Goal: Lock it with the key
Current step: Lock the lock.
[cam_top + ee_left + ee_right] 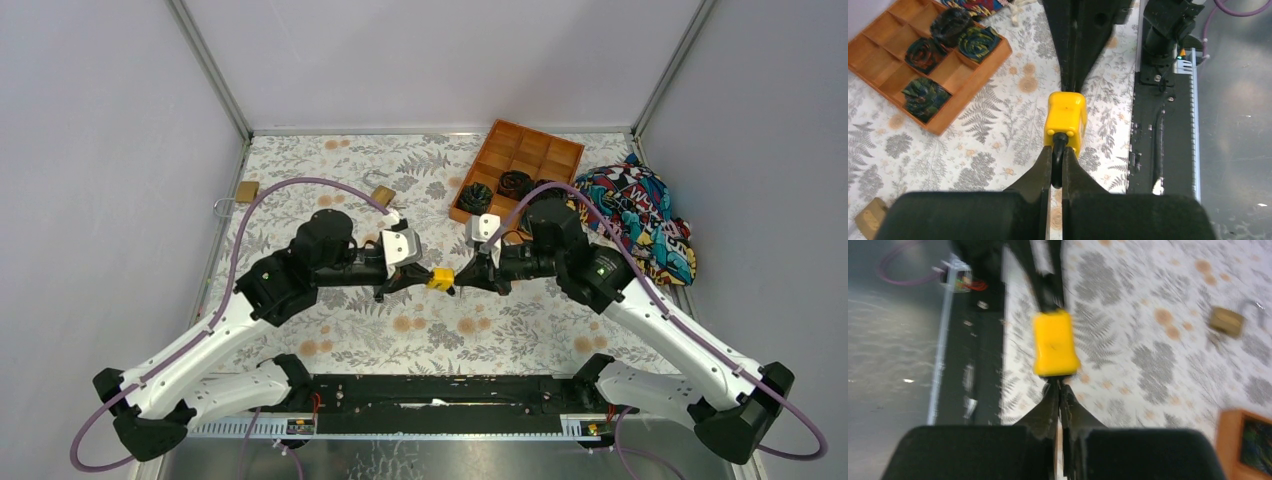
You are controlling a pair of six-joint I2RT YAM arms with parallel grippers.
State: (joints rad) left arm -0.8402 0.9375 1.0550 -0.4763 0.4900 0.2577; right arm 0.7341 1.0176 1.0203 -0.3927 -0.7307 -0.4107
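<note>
Yellow padlock (440, 279) held between my two grippers, over the middle of the table (330, 165)
My left gripper (1057, 167) is clenched on the lock's black shackle (1058, 150), with the yellow body sticking out past the fingertips. My right gripper (1059, 401) meets the opposite end, fingers pinched nearly together right against the body; that view is blurred, so I cannot tell what sits between them. A brass padlock (383, 195) lies beyond the left arm, a second brass padlock (247, 190) at the table's left edge, and a wooden tray (560, 150) stands far right beside a colourful cloth (640, 215)
</note>
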